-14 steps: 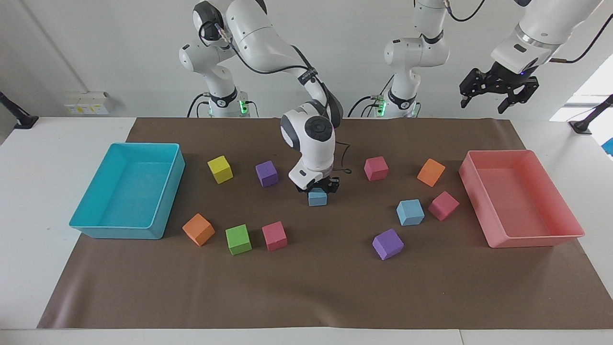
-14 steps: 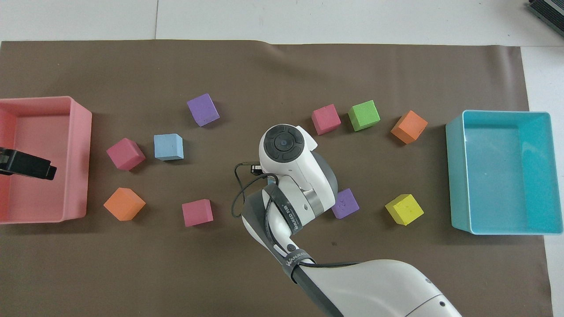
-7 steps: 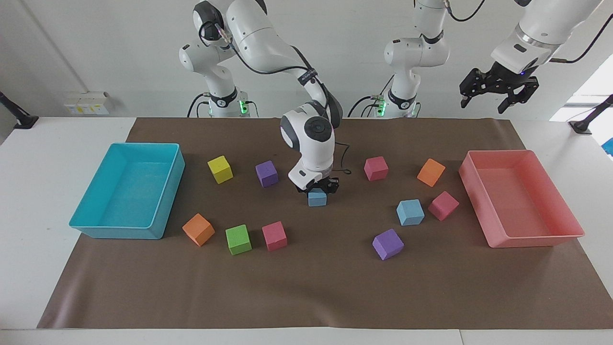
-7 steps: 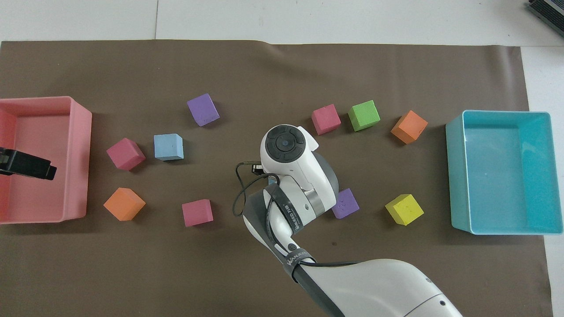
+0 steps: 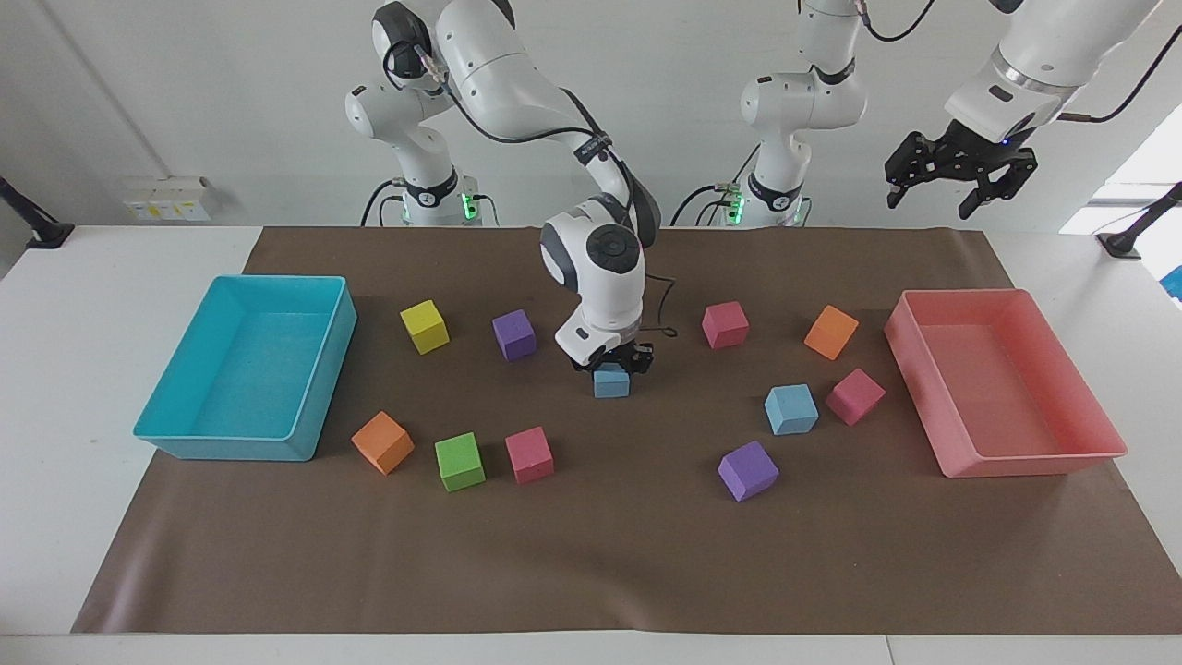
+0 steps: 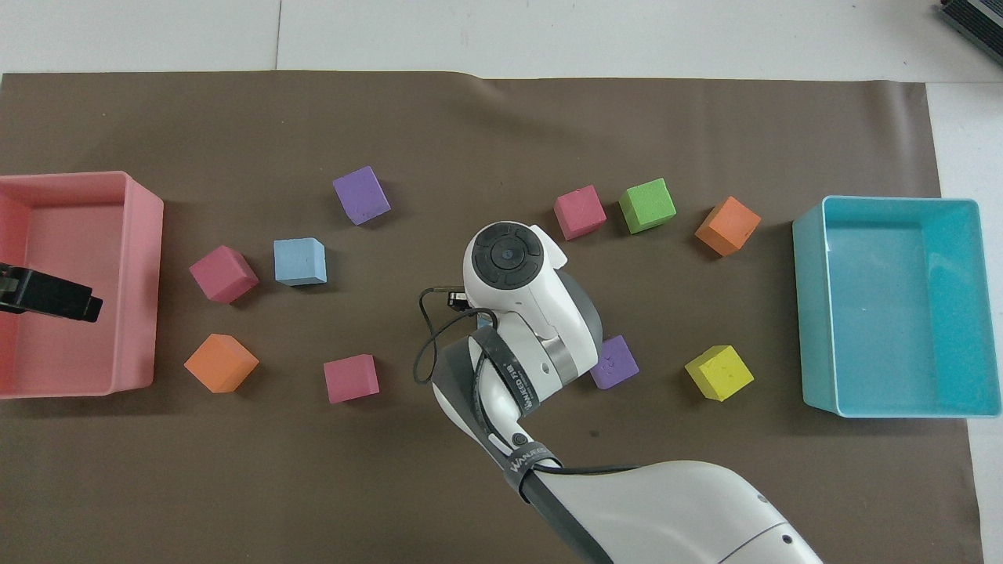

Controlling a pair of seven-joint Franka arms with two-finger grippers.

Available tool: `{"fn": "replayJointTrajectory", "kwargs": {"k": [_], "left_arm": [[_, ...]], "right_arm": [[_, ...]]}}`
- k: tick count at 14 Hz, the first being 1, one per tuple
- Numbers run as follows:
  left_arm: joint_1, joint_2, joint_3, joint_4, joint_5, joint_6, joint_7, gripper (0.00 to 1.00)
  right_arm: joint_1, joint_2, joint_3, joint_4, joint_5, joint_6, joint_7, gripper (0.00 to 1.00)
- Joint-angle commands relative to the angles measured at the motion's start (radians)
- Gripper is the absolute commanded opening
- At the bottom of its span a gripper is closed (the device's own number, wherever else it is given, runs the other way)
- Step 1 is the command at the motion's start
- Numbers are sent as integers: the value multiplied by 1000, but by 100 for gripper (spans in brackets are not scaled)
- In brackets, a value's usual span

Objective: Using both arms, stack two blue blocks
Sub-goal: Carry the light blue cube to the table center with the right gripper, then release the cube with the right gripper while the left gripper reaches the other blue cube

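Note:
One blue block [image 5: 611, 381] sits on the brown mat at the middle of the table. My right gripper [image 5: 612, 362] is down on its top, straddling it. In the overhead view the right arm's wrist [image 6: 509, 258] hides this block. The other blue block [image 5: 791, 409] [image 6: 299, 261] rests on the mat toward the left arm's end, beside a pink cube [image 5: 855, 396]. My left gripper [image 5: 931, 205] hangs open high in the air, over the pink tray [image 5: 1007, 462] [image 6: 141, 235], holding nothing.
A cyan tray [image 5: 314, 406] stands at the right arm's end. Purple [image 5: 748, 470], pink [image 5: 529, 454], green [image 5: 460, 461], orange [image 5: 382, 442] and yellow [image 5: 425, 326] cubes lie scattered on the mat [image 5: 591, 554] around the middle block. Another purple cube [image 5: 514, 334] sits close beside the right arm.
The right arm's wrist has shifted very slightly above the middle blue block, which stays in place on the mat. The left arm waits, barely moving.

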Motion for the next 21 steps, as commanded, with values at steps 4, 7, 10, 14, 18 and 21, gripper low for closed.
{"fn": "replayJointTrajectory", "kwargs": {"k": [4, 7, 10, 14, 18, 21], "left_arm": [[-11, -42, 7, -70, -6, 46, 18, 100], [-19, -42, 6, -84, -6, 74, 20, 100], [-36, -42, 6, -116, -6, 109, 20, 100], [-79, -29, 7, -159, -6, 202, 12, 100], [-83, -27, 7, -229, -6, 290, 9, 100], [-106, 0, 7, -254, -6, 360, 7, 100]], "right_arm": [[-5, -30, -2, -22, -15, 23, 7, 100], [-23, -78, -7, -18, -1, 19, 5, 100], [-39, -125, -5, -15, 7, 19, 10, 100], [-86, -190, -1, -33, 146, 12, -67, 100], [-132, -192, -2, -44, 359, 35, -277, 100], [-187, -196, -4, -76, 577, 35, -493, 100]]}}
